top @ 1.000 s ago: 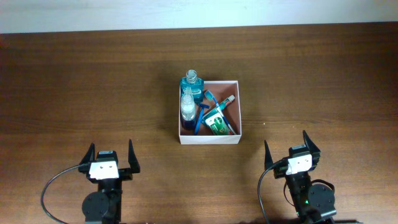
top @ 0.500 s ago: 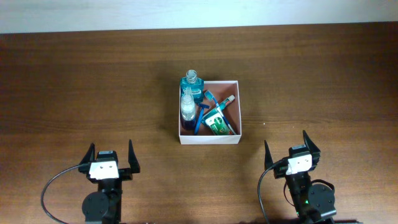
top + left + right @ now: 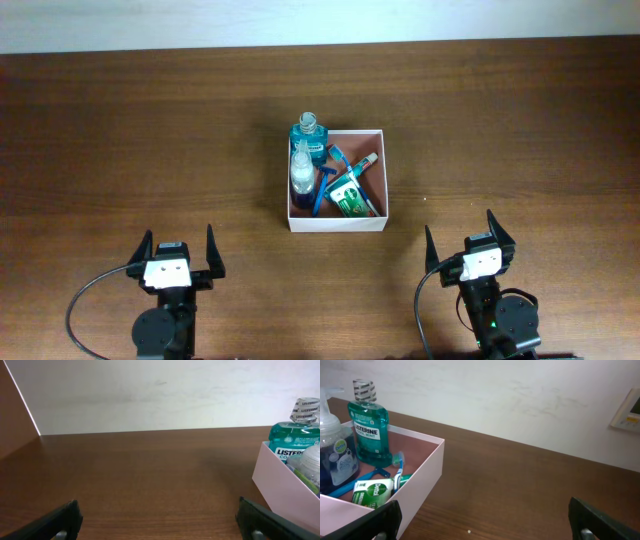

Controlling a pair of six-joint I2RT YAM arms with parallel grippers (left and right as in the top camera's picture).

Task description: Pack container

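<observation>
The container [image 3: 337,224], a shallow white-walled box with a reddish-brown inside, sits mid-table. In it stand a teal mouthwash bottle [image 3: 309,135] and a clear pump bottle [image 3: 301,172], with a blue toothbrush, a blue razor and a green packet [image 3: 349,194] lying beside them. My left gripper [image 3: 179,250] rests near the front edge, left of the box, open and holding nothing. My right gripper [image 3: 466,240] rests at the front right, also open and holding nothing. In the right wrist view the container [image 3: 427,472] and the mouthwash bottle [image 3: 367,427] lie to the left. The left wrist view catches the container's corner [image 3: 277,482] at the right.
The brown wooden table [image 3: 150,150] runs back to a white wall [image 3: 320,20]. A small white speck [image 3: 469,531] lies on the wood between my right fingers. A wall fitting [image 3: 627,410] shows at the far right.
</observation>
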